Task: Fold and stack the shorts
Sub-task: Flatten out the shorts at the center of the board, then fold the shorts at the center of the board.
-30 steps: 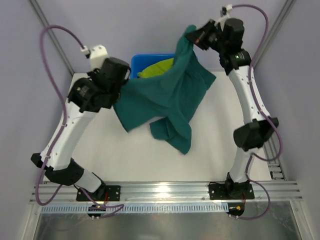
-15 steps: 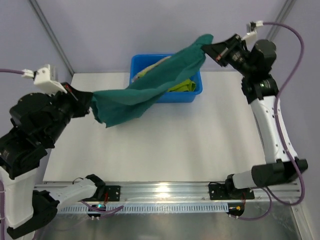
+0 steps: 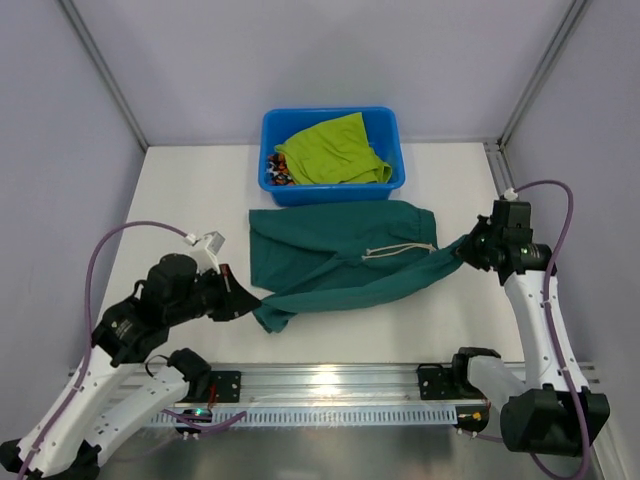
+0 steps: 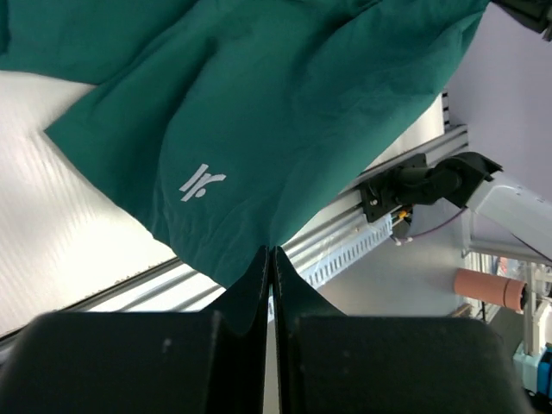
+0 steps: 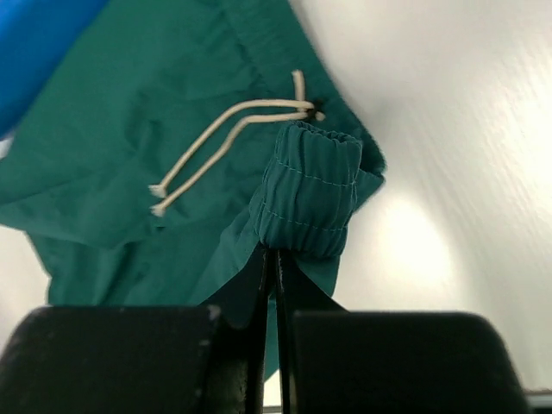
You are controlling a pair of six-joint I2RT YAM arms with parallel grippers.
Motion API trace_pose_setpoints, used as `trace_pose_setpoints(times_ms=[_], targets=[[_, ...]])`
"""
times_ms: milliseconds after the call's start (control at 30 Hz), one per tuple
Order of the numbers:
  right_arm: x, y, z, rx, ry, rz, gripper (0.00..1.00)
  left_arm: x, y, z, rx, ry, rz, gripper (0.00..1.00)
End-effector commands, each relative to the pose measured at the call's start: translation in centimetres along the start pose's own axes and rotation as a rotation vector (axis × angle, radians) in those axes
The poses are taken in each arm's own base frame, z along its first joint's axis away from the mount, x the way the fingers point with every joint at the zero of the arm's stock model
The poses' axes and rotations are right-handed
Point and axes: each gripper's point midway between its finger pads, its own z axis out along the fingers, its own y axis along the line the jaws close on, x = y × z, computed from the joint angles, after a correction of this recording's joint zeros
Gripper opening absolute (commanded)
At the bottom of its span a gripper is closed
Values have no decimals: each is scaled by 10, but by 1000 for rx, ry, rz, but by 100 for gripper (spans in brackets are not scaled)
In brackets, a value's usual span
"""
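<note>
folding is just starting
left gripper [image 3: 243, 300] and right gripper [image 3: 462, 250] are clamping teal shorts [image 3: 340, 255] beside the tub [image 3: 330, 192]; lime shorts [image 3: 330, 150] are waiting inside.

Bright, even overhead light with soft shadows. Glare whitens the counter [image 5: 414, 250] just right of the right end effector [image 5: 274, 259] and glints off the rail [image 3: 325, 377]. The end effector itself is dark and blurred.
</note>
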Motion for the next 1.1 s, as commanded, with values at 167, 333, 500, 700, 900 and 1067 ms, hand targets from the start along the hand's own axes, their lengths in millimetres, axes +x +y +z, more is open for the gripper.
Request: trace_pose_setpoints(times_ms=[167,333,500,700,900,1067], targets=[[-21,-32,-36,149,-200,-59,4,-4,-17,0,84,-9,-6,0],[-43,-26,-30,150,-259,-35,4,-51,26,27,-243,-115,55,0],[-73,5,-6,76,-251,22,4,-127,22,39,-435,-212,200,0],[-81,20,66,38,-122,49,5,-176,61,103,-542,-157,152,0],[-90,39,136,-44,-6,-20,12,-210,103,151,-567,-171,121,3],[-88,55,149,-131,64,-93,36,-241,110,151,-563,-225,132,44]])
